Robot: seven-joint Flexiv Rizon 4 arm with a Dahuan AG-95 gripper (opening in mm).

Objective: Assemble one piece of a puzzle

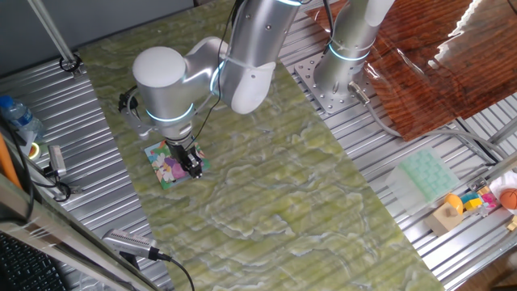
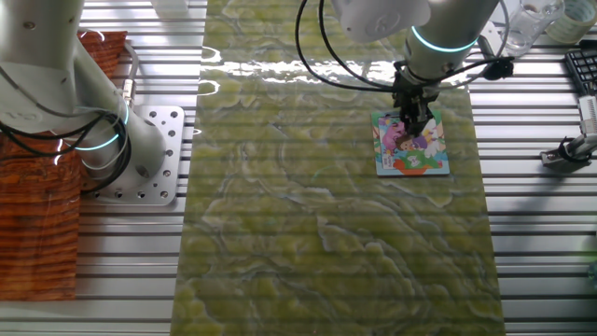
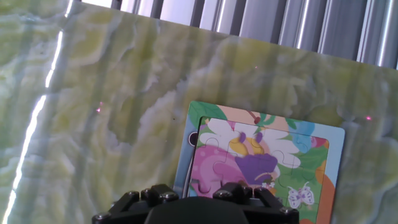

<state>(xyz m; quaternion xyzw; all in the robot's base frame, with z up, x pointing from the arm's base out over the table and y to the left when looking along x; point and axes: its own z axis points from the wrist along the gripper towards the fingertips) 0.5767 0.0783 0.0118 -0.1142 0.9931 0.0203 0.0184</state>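
Note:
The puzzle (image 1: 171, 166) is a small square cartoon jigsaw with a blue edge, lying flat on the green marbled mat (image 1: 283, 186). My gripper (image 1: 193, 167) points straight down with its dark fingertips on or just above the puzzle's right part. From the other side, the gripper (image 2: 411, 128) stands over the upper middle of the puzzle (image 2: 413, 149). In the hand view the puzzle (image 3: 261, 155) fills the lower right, and only the black gripper housing (image 3: 193, 208) shows along the bottom edge. The fingertips and the piece are hidden, and I cannot make out the gap between the fingers.
The arm's base (image 1: 343, 61) is bolted at the back by a red-brown cloth (image 1: 436, 65). A pale green moulded tray (image 1: 424, 174), a wooden block (image 1: 444, 217) and coloured toys (image 1: 481, 200) sit at the right. A bottle (image 1: 20, 117) and tools (image 1: 56, 162) lie left.

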